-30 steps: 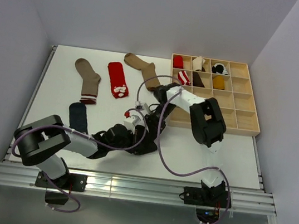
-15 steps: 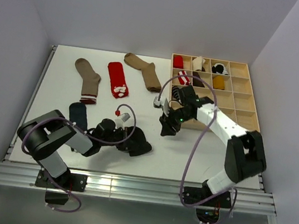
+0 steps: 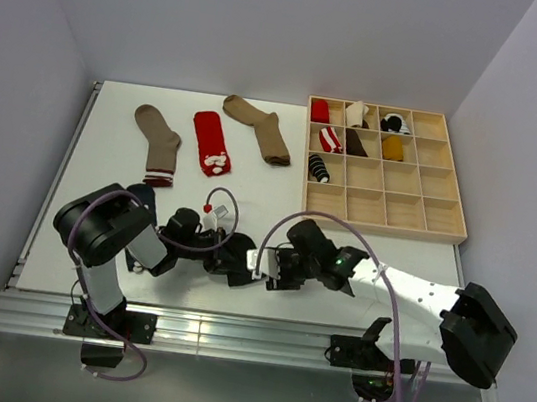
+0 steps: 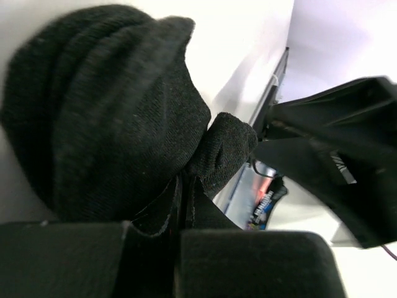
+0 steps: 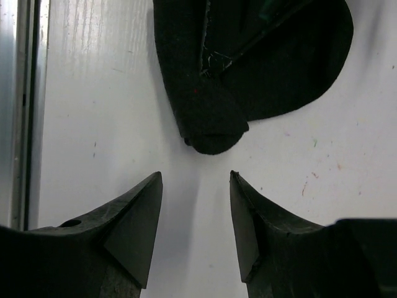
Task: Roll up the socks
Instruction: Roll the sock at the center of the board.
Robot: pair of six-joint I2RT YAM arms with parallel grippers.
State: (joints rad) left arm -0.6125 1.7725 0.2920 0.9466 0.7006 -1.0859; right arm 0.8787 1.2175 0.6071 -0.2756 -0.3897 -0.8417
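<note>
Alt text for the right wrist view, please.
A bunched black sock lies on the white table, its rounded end pointing at the gap of the open right pincer, which does not touch it. A metal rail runs along the left edge of the picture.

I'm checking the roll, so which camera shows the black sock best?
Left wrist: the black sock fills it, bunched and pinched in the left gripper. Right wrist shows one end; top external, a small dark lump.
</note>
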